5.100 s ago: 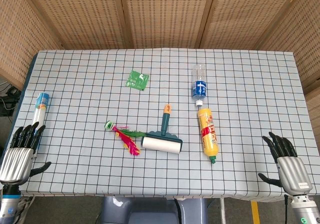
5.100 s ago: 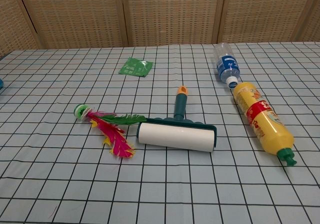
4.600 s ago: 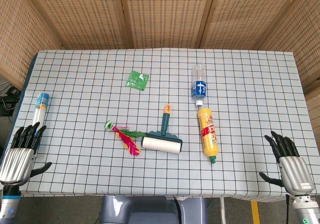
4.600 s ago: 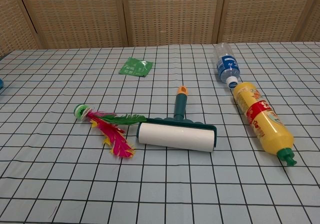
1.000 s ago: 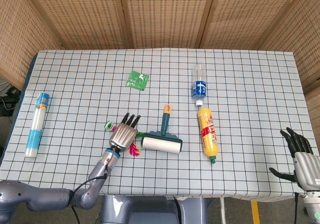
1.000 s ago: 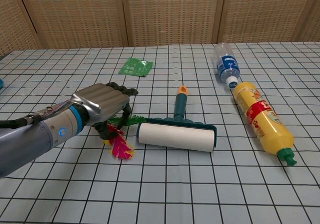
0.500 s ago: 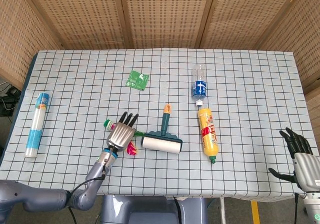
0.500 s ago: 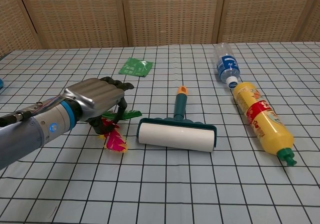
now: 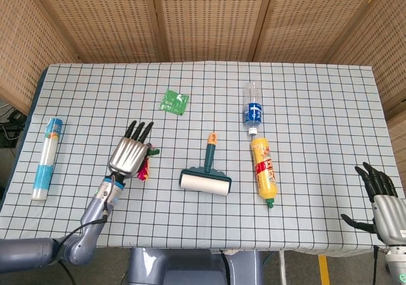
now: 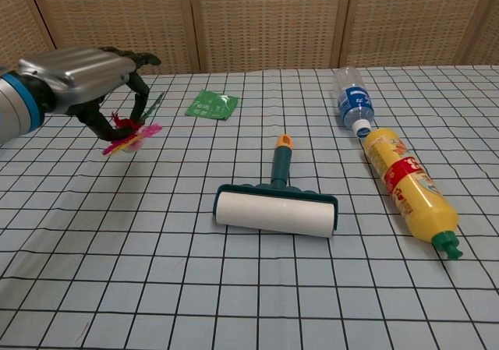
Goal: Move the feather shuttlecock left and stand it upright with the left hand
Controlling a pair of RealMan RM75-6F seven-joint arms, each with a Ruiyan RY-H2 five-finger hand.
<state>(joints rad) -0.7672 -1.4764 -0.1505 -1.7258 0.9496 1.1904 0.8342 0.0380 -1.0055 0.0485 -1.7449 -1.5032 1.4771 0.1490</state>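
Note:
My left hand (image 9: 129,153) (image 10: 82,75) is lifted above the left part of the checked table and holds the feather shuttlecock (image 10: 129,136) (image 9: 145,164) under its curled fingers. Pink, red and green feathers stick out below and to the right of the hand. The shuttlecock's base is hidden by the hand. My right hand (image 9: 384,204) hangs off the table's front right corner, fingers spread, holding nothing; the chest view does not show it.
A lint roller (image 9: 205,178) (image 10: 276,210) lies mid-table. A yellow bottle (image 9: 263,171) (image 10: 409,189) and a clear bottle (image 9: 253,110) (image 10: 353,103) lie to the right. A green packet (image 9: 174,101) (image 10: 212,104) sits further back. A blue-white tube (image 9: 45,158) lies at the left edge.
My left hand has lifted the shuttlecock off the table and carried it left and away from the lint roller. The right hand has shifted slightly to the right.

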